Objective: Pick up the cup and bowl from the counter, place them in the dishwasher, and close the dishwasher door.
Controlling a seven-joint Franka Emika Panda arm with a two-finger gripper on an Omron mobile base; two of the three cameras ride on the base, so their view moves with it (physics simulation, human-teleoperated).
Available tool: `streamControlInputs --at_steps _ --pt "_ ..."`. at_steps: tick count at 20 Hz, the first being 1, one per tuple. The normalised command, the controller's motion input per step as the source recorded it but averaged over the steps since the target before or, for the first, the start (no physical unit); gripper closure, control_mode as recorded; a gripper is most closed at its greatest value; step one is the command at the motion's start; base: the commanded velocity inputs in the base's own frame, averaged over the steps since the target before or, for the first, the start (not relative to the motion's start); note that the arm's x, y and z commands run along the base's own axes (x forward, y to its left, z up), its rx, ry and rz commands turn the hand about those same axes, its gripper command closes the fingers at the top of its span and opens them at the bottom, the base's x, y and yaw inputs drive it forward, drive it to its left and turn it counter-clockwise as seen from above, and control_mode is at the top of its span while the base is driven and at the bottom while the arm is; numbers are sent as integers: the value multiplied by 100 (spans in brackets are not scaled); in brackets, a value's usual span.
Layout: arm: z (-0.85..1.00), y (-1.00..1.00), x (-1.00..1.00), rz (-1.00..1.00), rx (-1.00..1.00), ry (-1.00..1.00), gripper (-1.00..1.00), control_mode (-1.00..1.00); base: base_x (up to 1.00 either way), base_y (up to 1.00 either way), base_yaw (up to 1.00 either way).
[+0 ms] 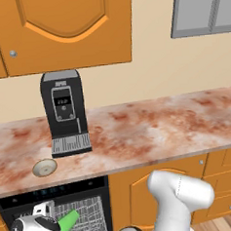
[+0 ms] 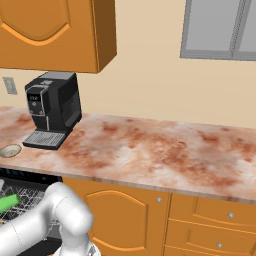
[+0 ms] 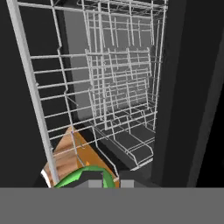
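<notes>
The green cup [image 1: 69,222] hangs tilted over the grey wire rack [image 1: 90,212] of the open dishwasher [image 1: 54,191]. My gripper [image 1: 58,224] is shut on the cup's wall. In the hand view the gripper [image 3: 111,180] shows its tips close together, with the cup's green rim [image 3: 74,178] beside them and the rack [image 3: 118,87] ahead. The cup [image 2: 9,202] also appears at the left edge of the right base view, above the dishwasher [image 2: 25,181]. The beige bowl [image 1: 45,167] [image 2: 10,150] sits on the marbled counter [image 1: 152,129] [image 2: 150,150] near its front edge. The dishwasher door is lowered open beneath the rack.
A black coffee machine [image 1: 64,111] [image 2: 52,109] stands on the counter just behind the bowl. Orange wall cabinets [image 1: 62,28] hang above it. Orange base cabinets and drawers [image 2: 200,215] run to the right of the dishwasher. A window [image 2: 220,27] is at upper right.
</notes>
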Motion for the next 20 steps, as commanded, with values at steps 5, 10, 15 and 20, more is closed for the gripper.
streamControlInputs --at_steps 5,10,15,20 --pt "-78 13 25 1 -11 4 100 -100 0 0 0" --pt "-72 13 34 0 -8 6 100 -100 0 0 0" --pt "-67 10 43 0 -1 7 100 -100 0 0 0" --pt "-65 11 41 0 -1 6 100 -100 0 0 0"
